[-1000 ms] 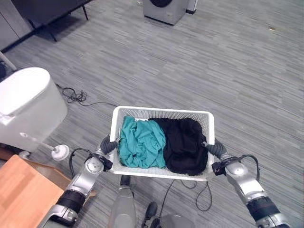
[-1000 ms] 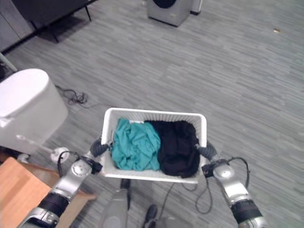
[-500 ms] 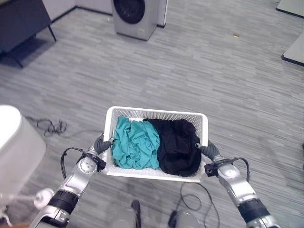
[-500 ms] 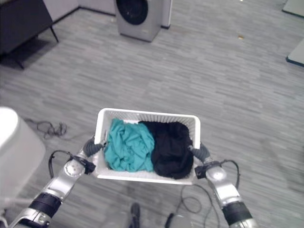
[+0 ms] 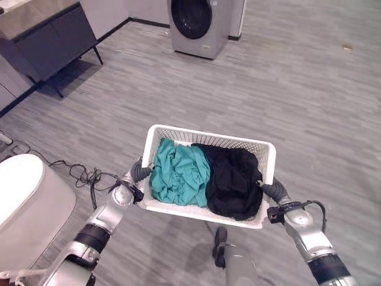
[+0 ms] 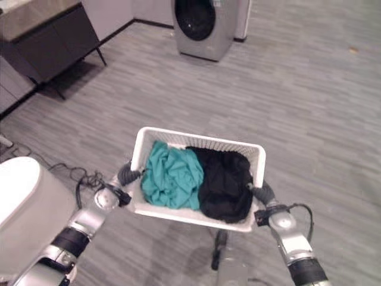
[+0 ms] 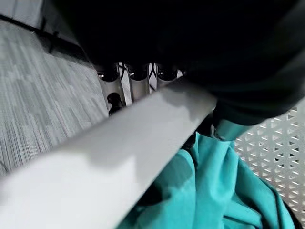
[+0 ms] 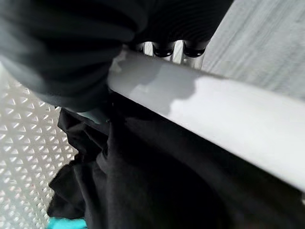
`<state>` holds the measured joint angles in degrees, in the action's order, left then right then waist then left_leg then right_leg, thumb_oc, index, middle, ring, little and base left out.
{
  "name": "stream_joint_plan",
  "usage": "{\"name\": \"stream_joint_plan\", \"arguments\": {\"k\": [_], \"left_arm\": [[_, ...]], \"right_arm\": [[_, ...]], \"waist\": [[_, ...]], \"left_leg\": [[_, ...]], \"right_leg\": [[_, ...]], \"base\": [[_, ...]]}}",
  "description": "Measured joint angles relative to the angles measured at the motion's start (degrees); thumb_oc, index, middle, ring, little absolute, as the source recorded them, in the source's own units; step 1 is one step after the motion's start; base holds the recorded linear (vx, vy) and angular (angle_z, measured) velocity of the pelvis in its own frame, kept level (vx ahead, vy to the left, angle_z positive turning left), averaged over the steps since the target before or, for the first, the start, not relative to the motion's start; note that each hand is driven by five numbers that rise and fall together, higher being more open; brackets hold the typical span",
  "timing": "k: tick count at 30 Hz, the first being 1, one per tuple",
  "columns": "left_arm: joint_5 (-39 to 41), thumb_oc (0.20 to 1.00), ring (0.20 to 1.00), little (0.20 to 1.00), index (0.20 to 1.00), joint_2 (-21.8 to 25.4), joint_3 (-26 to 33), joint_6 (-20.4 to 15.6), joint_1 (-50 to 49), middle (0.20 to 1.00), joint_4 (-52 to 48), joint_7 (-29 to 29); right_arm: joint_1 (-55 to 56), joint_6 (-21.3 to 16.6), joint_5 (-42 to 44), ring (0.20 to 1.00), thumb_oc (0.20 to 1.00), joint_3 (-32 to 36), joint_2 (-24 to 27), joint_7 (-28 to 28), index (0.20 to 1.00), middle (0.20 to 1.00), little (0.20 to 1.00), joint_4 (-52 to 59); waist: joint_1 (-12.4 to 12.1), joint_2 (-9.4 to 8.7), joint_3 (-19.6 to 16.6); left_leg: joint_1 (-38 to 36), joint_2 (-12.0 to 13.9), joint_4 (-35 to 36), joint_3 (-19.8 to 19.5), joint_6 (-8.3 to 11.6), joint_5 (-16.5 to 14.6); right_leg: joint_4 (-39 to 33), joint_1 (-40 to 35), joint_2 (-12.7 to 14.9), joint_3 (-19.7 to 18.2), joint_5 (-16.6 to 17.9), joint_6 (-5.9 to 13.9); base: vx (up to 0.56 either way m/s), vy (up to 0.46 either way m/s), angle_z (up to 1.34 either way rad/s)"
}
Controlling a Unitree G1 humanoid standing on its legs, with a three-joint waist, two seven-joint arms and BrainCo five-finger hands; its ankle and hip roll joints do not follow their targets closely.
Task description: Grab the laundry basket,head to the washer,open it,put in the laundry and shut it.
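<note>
I carry a white perforated laundry basket [image 5: 205, 138] above the floor between both hands. My left hand [image 5: 139, 173] is curled over its left rim [image 7: 119, 157], and my right hand [image 5: 272, 192] is curled over its right rim [image 8: 228, 119]. A teal garment [image 5: 178, 177] lies in the left half and a black garment [image 5: 233, 180] in the right half. The silver front-loading washer [image 5: 200, 24] with a dark round door stands far ahead, door shut.
A dark cabinet on thin legs [image 5: 44, 42] stands at the far left. A white rounded appliance [image 5: 27, 202] sits close at my left, with loose cables [image 5: 83, 176] on the floor beside it. Grey plank flooring [image 5: 309, 107] stretches toward the washer.
The camera has swung, so the washer now stands more central and nearer. Basket and hands keep the same hold; the dark cabinet now shows more fully at the left.
</note>
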<state>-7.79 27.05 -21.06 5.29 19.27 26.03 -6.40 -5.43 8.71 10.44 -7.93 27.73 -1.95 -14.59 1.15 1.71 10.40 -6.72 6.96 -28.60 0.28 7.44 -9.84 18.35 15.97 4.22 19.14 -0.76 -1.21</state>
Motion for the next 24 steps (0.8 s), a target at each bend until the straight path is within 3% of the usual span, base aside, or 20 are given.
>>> {"name": "stream_joint_plan", "arguments": {"k": [1,2,3,4,5,7,8,9,10,11,12,16,17,18,19,20,21,22,23,24], "left_arm": [[0.0,0.2,0.2,0.2,0.2,-0.1,0.2,0.0,-0.4,0.2,0.1,0.0],[0.2,0.2,0.2,0.2,0.2,0.3,0.2,0.1,-0.7,0.2,-0.6,0.3],[0.5,0.2,0.2,0.2,0.2,0.7,0.1,0.1,-1.4,0.2,-2.1,0.4],[0.7,0.2,0.2,0.2,0.2,1.9,-0.2,0.0,-1.5,0.2,-2.2,0.4],[1.2,0.2,0.2,0.2,0.2,3.4,-0.4,-0.1,-1.5,0.2,-2.4,0.6],[1.2,0.2,0.2,0.2,0.2,4.2,-0.6,0.1,-1.3,0.2,-2.5,0.8],[1.2,0.2,0.2,0.2,0.2,4.2,-0.3,-0.4,0.0,0.2,-3.1,0.6],[1.2,0.2,0.2,0.2,0.2,4.3,-0.2,-0.6,0.3,0.2,-3.3,0.5],[1.2,0.2,0.2,0.2,0.2,4.3,-0.3,-0.5,0.1,0.2,-3.4,0.4],[1.1,0.2,0.2,0.2,0.2,4.4,-0.5,-0.6,-0.3,0.2,-3.3,0.5],[1.1,0.2,0.2,0.2,0.2,4.5,-0.5,-0.6,-0.4,0.2,-3.3,0.4],[1.1,0.2,0.2,0.2,0.2,5.7,0.2,-0.6,-1.1,0.2,-3.2,0.3],[1.1,0.2,0.2,0.2,0.2,5.9,0.3,-0.5,-1.5,0.2,-3.2,0.3],[1.1,0.2,0.2,0.2,0.2,6.6,0.2,-0.5,-1.3,0.2,-3.2,0.4],[1.1,0.2,0.2,0.2,0.2,7.0,0.8,-0.3,-1.4,0.2,-3.1,0.4],[1.1,0.2,0.2,0.2,0.2,7.0,0.8,0.0,-1.7,0.2,-3.0,0.4],[1.1,0.2,0.2,0.2,0.2,7.7,0.5,-0.1,-1.9,0.2,-2.5,0.6],[1.1,0.2,0.2,0.2,0.2,7.7,0.5,0.0,-1.4,0.2,-2.4,0.6],[1.1,0.2,0.2,0.2,0.2,7.9,0.7,-0.2,-1.3,0.2,-2.8,0.5],[1.1,0.2,0.2,0.2,0.2,8.0,1.1,-0.4,-1.2,0.2,-3.7,0.3]], "right_arm": [[0.0,0.0,0.1,0.2,0.2,-0.1,0.0,0.0,0.2,0.2,0.2,0.0],[0.1,0.0,0.2,0.2,0.2,-0.1,0.0,0.0,0.2,0.2,0.2,0.1],[0.8,0.0,0.7,0.2,0.2,0.0,-0.1,-0.1,0.2,0.2,0.2,0.2],[0.8,-0.1,0.7,0.2,0.2,-0.4,-0.8,-0.3,0.2,0.2,0.2,-0.4],[1.4,-0.1,0.8,0.2,0.2,-0.9,-2.0,-0.3,0.2,0.2,0.2,-0.1],[2.6,-0.3,1.1,0.2,0.2,-1.0,-3.0,-0.7,0.2,0.2,0.2,1.0],[2.8,-0.3,1.2,0.2,0.2,-0.7,-3.1,-1.6,0.2,0.2,0.2,1.1],[2.7,-0.3,1.3,0.2,0.2,-0.7,-3.0,-1.6,0.2,0.2,0.2,1.3],[2.6,-0.3,1.4,0.2,0.2,-0.7,-2.8,-1.6,0.2,0.2,0.2,1.5],[2.9,-0.5,1.8,0.2,0.2,-0.8,-3.0,-1.6,0.2,0.2,0.2,1.3],[3.1,-0.6,2.2,0.2,0.2,-1.3,-2.8,-1.6,0.2,0.2,0.2,1.3],[1.2,-1.5,2.2,0.2,0.2,-2.9,-3.2,-1.6,0.2,0.2,0.2,0.0],[0.1,-1.5,2.2,0.2,0.2,-3.7,-2.8,-1.6,0.2,0.2,0.2,-1.1],[0.1,-1.4,2.2,0.2,0.2,-3.6,-3.7,-1.7,0.2,0.2,0.2,-1.4],[0.5,-1.2,2.2,0.2,0.2,-4.2,-5.1,-1.6,0.2,0.2,0.2,-1.6],[0.4,-1.2,2.2,0.2,0.2,-4.2,-5.0,-1.6,0.2,0.2,0.2,-1.7],[-0.9,-1.3,2.2,0.2,0.2,-4.5,-4.8,-1.6,0.2,0.2,0.2,-1.7],[-0.5,-1.2,2.2,0.2,0.2,-4.8,-4.9,-1.6,0.2,0.2,0.2,-1.7],[0.0,-1.3,2.2,0.2,0.2,-4.7,-5.1,-1.6,0.2,0.2,0.2,-1.6],[0.1,-1.3,2.2,0.2,0.2,-4.6,-5.4,-1.6,0.2,0.2,0.2,-1.5]], "waist": [[-0.4,-0.02,-0.4],[-0.7,-0.12,-0.4],[-1.6,-0.41,-1.0],[-3.0,-2.32,-0.9],[-3.2,-5.69,-1.0],[-2.7,-8.67,-1.4],[-2.9,-10.42,-0.2],[-3.5,-11.24,0.2],[-4.3,-11.28,0.8],[-4.6,-10.29,0.4],[-5.3,-10.1,0.4],[-9.1,-10.03,-0.6],[-9.5,-7.85,-0.9],[-9.2,-8.34,-0.5],[-8.0,-11.76,-0.4],[-8.4,-12.55,-0.5],[-8.2,-12.48,-0.2],[-7.9,-13.14,0.0],[-8.2,-13.93,0.0],[-8.2,-14.36,-0.2]], "left_leg": [[1.8,1.7,-5.6,0.3,0.04,2.2],[6.3,4.5,-15.6,1.1,-2.1,7.1],[13.5,7.6,-30.3,0.3,-4.32,12.1],[17.4,7.6,-34.4,0.3,-4.51,11.7],[21.2,7.5,-35.7,2.7,-6.25,10.5],[26.4,6.8,-33.4,4.9,-8.13,6.7],[30.5,5.0,-25.6,6.6,-8.58,3.8],[31.9,2.8,-17.8,7.0,-8.45,3.9],[32.5,-1.1,-3.9,7.0,-10.12,6.3],[33.1,-2.2,3.8,9.1,-10.81,6.9],[32.1,-5.1,13.2,9.8,-12.34,9.0],[33.5,-11.1,27.5,9.2,-13.8,9.2],[31.7,-10.6,27.7,7.9,-20.27,4.6],[31.1,-11.1,27.8,6.2,-23.56,10.0],[30.7,-11.6,25.2,7.8,-21.95,12.1],[29.9,-11.5,24.0,8.1,-21.64,14.3],[29.5,-11.3,18.8,9.9,-17.84,14.9],[27.1,-11.7,17.9,9.9,-17.61,15.0],[25.2,-12.0,18.5,9.8,-15.97,16.3],[21.8,-12.8,20.4,9.2,-17.98,13.8]], "right_leg": [[1.0,-0.6,-1.5,0.8,-2.8,-0.81],[0.7,-2.7,-3.7,0.4,-7.3,-3.92],[0.2,-4.6,-7.3,0.4,-6.9,-5.73],[0.7,-6.2,-8.2,-0.6,-9.3,-7.44],[-0.1,-8.4,-8.1,0.2,-7.8,-7.13],[-4.7,-13.4,-8.4,-0.2,-9.1,-7.36],[-8.2,-17.5,-8.5,-0.4,-8.9,-6.68],[-9.3,-18.9,-8.2,-0.9,-9.5,-4.96],[-8.3,-21.0,-8.1,-1.1,-10.6,-2.95],[-9.5,-23.6,-9.2,-1.2,-10.7,-1.89],[-10.1,-26.1,-9.9,-1.1,-12.0,0.26],[-15.1,-32.5,-11.3,-3.8,-14.9,4.98],[-13.5,-34.8,-14.6,-7.0,-15.6,5.94],[-11.9,-35.3,-14.6,-6.7,-15.9,5.96],[-7.8,-35.1,-11.8,-6.1,-17.7,5.92],[-6.0,-34.5,-10.0,-6.2,-19.6,5.11],[0.3,-32.8,-8.2,-7.5,-15.0,4.69],[8.3,-31.2,-6.0,-6.7,-13.0,5.44],[13.4,-30.1,-4.4,-6.2,-13.0,7.23],[14.2,-27.9,-3.1,-6.5,-16.4,7.22]], "base": [[0.56,-0.416,0.07],[0.39,-0.337,-0.14],[0.26,-0.217,-0.34],[0.5,-0.316,-0.46],[0.36,-0.115,-0.31],[0.42,-0.08,0.19],[0.38,0.012,0.29],[0.44,0.057,0.02],[0.45,0.103,-0.15],[0.47,0.114,-0.28],[0.47,0.117,-0.39],[0.42,0.119,-0.88],[0.41,0.12,-0.77],[0.77,0.249,-0.24],[0.58,0.215,-0.02],[0.77,0.344,-0.27],[0.41,0.216,-0.42],[0.39,0.277,-0.2],[0.51,0.378,0.03],[0.68,0.5,-0.16]]}}
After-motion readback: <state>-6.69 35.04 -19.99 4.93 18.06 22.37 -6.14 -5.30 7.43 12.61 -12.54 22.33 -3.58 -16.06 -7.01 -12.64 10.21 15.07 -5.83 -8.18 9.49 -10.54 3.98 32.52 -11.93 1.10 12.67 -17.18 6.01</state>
